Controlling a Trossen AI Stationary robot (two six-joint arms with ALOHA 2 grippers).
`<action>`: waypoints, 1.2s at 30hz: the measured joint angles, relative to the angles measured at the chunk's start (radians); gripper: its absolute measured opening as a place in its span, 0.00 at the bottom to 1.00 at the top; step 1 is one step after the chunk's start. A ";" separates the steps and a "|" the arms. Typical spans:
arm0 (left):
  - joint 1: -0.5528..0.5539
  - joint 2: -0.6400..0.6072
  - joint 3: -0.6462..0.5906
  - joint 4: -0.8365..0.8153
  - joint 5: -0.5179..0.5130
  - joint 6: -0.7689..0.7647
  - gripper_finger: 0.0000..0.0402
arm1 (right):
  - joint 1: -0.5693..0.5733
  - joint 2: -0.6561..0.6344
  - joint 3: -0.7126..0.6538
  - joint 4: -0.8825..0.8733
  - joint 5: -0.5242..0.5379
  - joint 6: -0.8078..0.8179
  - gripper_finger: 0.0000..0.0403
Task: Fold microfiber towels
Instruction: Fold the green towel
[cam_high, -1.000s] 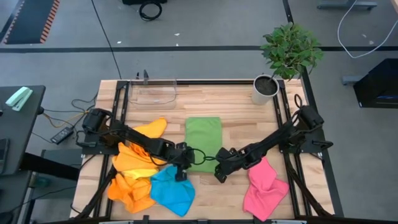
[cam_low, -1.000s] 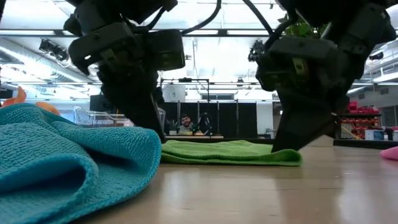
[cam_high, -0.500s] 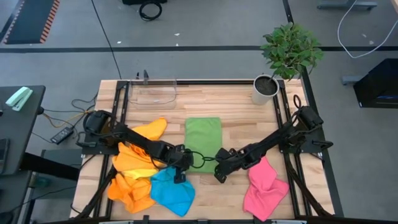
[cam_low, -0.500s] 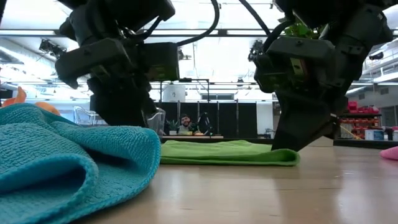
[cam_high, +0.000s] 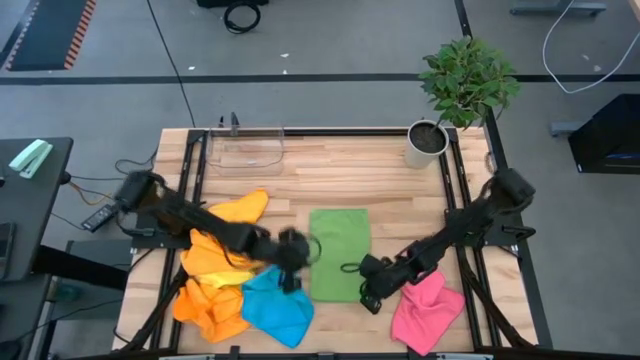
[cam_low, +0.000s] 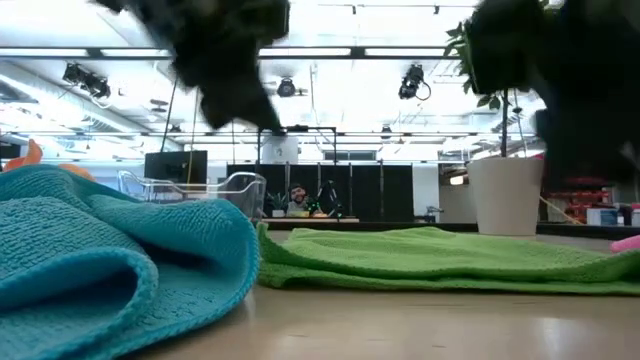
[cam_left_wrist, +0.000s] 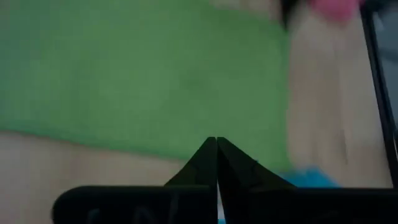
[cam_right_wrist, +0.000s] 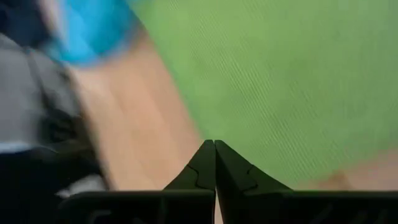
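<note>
A green microfiber towel (cam_high: 340, 255) lies flat on the wooden table, a folded rectangle; the low view shows it as a low, wide strip (cam_low: 440, 262). My left gripper (cam_high: 296, 250) hovers shut at the towel's left edge, above the green cloth (cam_left_wrist: 124, 74). My right gripper (cam_high: 370, 292) hovers shut over the towel's near right corner (cam_right_wrist: 292, 81). Both are raised and blurred in the low view. A blue towel (cam_high: 275, 305), orange towels (cam_high: 215, 265) and a pink towel (cam_high: 425, 310) lie crumpled nearby.
A clear plastic tray (cam_high: 245, 148) stands at the far left and a potted plant (cam_high: 428, 142) at the far right. The blue towel (cam_low: 110, 260) bulks up close in the low view. Bare wood lies between the green towel and the tray.
The green towel has slid toward the table's near edge and a little to the right, still flat. Both grippers have risen off the table with their fingers shut. The right one has also moved toward the near right.
</note>
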 joint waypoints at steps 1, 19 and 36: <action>0.018 -0.040 0.000 -0.007 -0.019 0.013 0.01 | -0.006 -0.033 0.002 -0.015 0.027 -0.003 0.01; 0.430 -0.119 -0.363 0.404 0.253 -0.396 0.21 | -0.586 -0.232 0.000 -0.361 -0.038 -0.333 0.01; 0.467 0.215 -0.181 0.431 0.256 -0.636 0.61 | -0.832 -0.355 -0.327 -0.054 -0.262 -0.487 0.37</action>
